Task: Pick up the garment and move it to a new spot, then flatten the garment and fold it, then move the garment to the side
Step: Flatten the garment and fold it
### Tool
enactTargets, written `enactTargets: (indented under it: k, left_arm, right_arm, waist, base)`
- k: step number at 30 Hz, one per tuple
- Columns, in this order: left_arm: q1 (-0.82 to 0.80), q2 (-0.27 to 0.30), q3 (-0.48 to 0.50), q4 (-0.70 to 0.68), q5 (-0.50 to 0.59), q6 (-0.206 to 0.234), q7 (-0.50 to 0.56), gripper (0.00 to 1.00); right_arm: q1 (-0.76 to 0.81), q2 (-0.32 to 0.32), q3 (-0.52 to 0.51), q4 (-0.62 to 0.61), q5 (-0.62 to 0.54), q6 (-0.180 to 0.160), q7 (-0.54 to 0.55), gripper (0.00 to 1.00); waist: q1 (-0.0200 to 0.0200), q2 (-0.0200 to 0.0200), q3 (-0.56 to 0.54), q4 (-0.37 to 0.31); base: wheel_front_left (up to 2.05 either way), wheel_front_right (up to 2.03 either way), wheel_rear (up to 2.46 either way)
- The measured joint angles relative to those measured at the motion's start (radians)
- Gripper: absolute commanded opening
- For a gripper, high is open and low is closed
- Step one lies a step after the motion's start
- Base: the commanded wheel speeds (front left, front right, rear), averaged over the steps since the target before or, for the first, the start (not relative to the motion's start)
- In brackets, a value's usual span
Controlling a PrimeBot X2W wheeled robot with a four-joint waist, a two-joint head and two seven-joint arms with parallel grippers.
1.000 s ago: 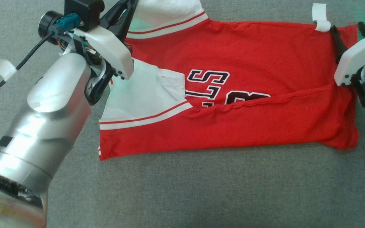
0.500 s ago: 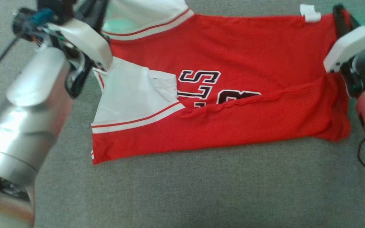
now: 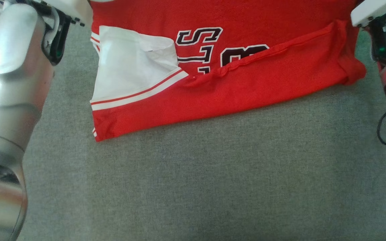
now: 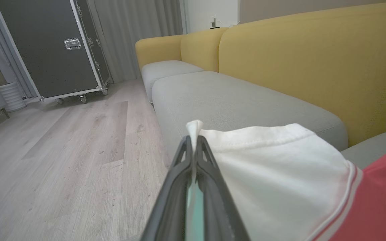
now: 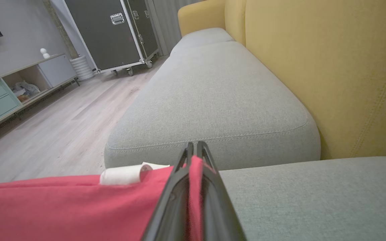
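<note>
The garment is a red jersey with white sleeves and dark lettering, spread across the grey sofa seat with its near long edge folded over. In the left wrist view my left gripper is shut on the white sleeve edge. My right gripper is shut on the red hem at the other end, in the right wrist view. In the head view both wrists sit at the top corners, fingertips out of frame.
Grey sofa seat stretches in front of the garment. A yellow backrest runs behind the cushions. A white tag sticks out from the garment's edge by my right fingers. Beyond the sofa stand a black wheeled case and wood floor.
My right gripper has shut on the red hem. Both grippers have lifted and moved away, so garment and both wrists now sit higher in the picture, and the far edge looks lifted.
</note>
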Motion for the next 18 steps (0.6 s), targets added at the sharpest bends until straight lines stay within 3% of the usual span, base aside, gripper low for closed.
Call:
enactTargets:
  k: [6, 11, 18]
  left_arm:
    - [0.035, -0.003, -0.030, 0.050, 0.001, -0.026, -0.006, 0.00]
    - [0.127, 0.007, -0.072, 0.038, -0.050, -0.037, 0.054, 0.00]
    - [0.260, 0.100, -0.189, -0.181, -0.191, -0.043, 0.215, 0.00]
  right_arm:
    - [0.023, 0.001, 0.071, 0.004, 0.067, 0.000, 0.018, 0.00]
    - [0.096, -0.036, 0.130, -0.010, 0.128, 0.000, 0.044, 0.00]
    - [0.193, -0.098, 0.228, -0.061, 0.221, 0.000, 0.112, 0.00]
  waist:
    - [-0.0001, 0.0000, -0.031, 0.006]
    - [-0.0002, 0.0000, -0.073, 0.018]
    - [-0.0003, 0.0000, -0.145, 0.032]
  base:
    - [0.00, 0.00, 0.00]
    - [0.00, 0.00, 0.00]
    - [0.00, 0.00, 0.00]
